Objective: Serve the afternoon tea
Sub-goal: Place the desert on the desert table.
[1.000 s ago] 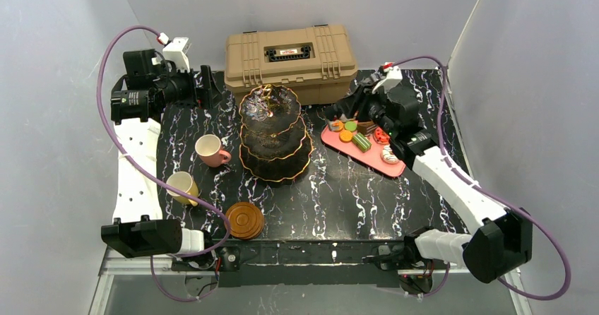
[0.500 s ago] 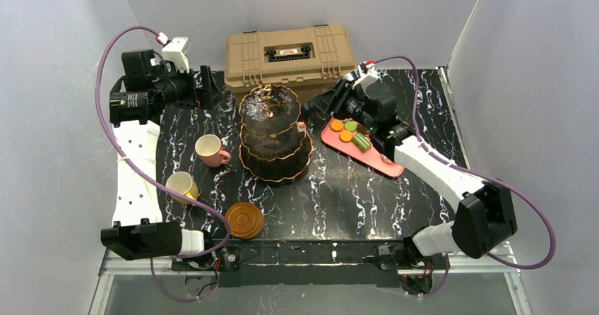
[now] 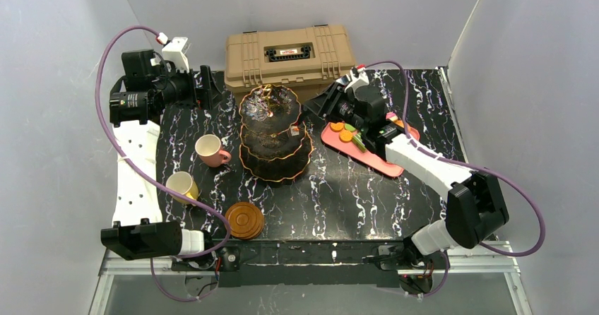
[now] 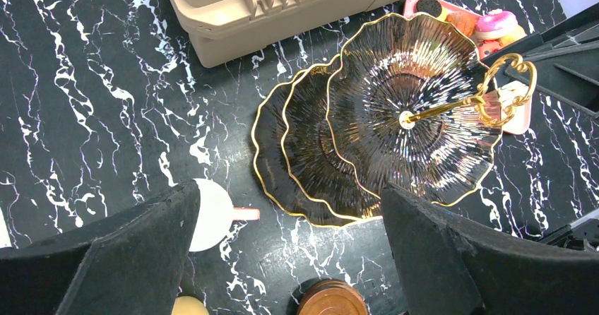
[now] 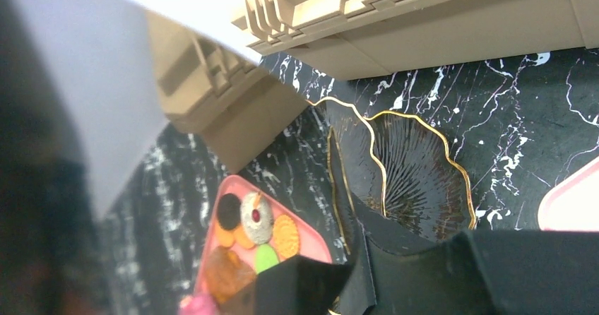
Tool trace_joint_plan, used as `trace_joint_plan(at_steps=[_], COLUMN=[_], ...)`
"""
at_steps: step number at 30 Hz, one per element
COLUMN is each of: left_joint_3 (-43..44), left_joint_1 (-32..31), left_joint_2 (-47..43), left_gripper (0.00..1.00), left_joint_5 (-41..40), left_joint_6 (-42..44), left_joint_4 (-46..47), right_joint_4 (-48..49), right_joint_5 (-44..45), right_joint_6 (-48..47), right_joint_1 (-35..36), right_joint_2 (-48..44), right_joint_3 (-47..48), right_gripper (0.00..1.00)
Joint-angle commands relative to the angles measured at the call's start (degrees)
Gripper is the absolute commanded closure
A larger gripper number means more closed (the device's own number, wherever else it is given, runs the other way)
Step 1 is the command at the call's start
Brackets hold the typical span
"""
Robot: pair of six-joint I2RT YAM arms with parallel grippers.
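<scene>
The black three-tier stand (image 3: 274, 133) with gold rims stands mid-table, with its gold handle (image 4: 505, 89) on top. My right gripper (image 3: 301, 119) reaches over the stand's right edge, shut on a small pink and white pastry (image 3: 292, 129) that hangs beside the handle (image 4: 514, 110). More pastries lie on the pink tray (image 3: 385, 163) to the right. The pink cup (image 3: 208, 150), the yellow cup (image 3: 182, 185) and the stacked brown saucers (image 3: 244, 220) sit to the left and front. My left gripper (image 3: 210, 87) hovers open at the back left, holding nothing (image 4: 288, 209).
The tan toolbox (image 3: 289, 52) stands closed right behind the stand, close to my right gripper. The black marble mat (image 3: 353, 202) ends near the grey side walls. My right forearm (image 3: 424, 163) stretches across the pink tray.
My right gripper has swung left from the pink tray to the stand's right edge, carrying the pastry with it. The left arm has not moved.
</scene>
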Motion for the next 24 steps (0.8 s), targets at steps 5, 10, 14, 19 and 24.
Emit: trace_joint_plan(at_steps=[5, 10, 14, 19, 24], left_joint_3=[-0.4, -0.2, 0.1, 0.3, 0.0], left_joint_1=[0.4, 0.5, 0.5, 0.4, 0.3], left_joint_2=[-2.1, -1.9, -1.8, -1.9, -2.2], left_gripper=[0.02, 0.02, 0.02, 0.02, 0.02], left_joint_5=[1.3, 1.3, 1.3, 1.0, 0.8], left_joint_6=[-0.5, -0.7, -0.8, -0.8, -0.5], left_joint_4=[0.4, 0.4, 0.4, 0.4, 0.4], right_joint_4=[-0.3, -0.4, -0.9, -0.7, -0.5], right_joint_5=[2.3, 2.8, 2.8, 2.1, 1.9], right_joint_6=[-2.8, -3.5, -4.0, -4.1, -4.0], right_joint_1=[0.5, 0.5, 0.5, 0.5, 0.5], right_joint_2=[-0.8, -1.8, -2.5, -2.5, -3.1], right_joint_3=[2.6, 2.6, 3.1, 3.6, 3.7], right_gripper=[0.55, 0.49, 0.44, 0.38, 0.37])
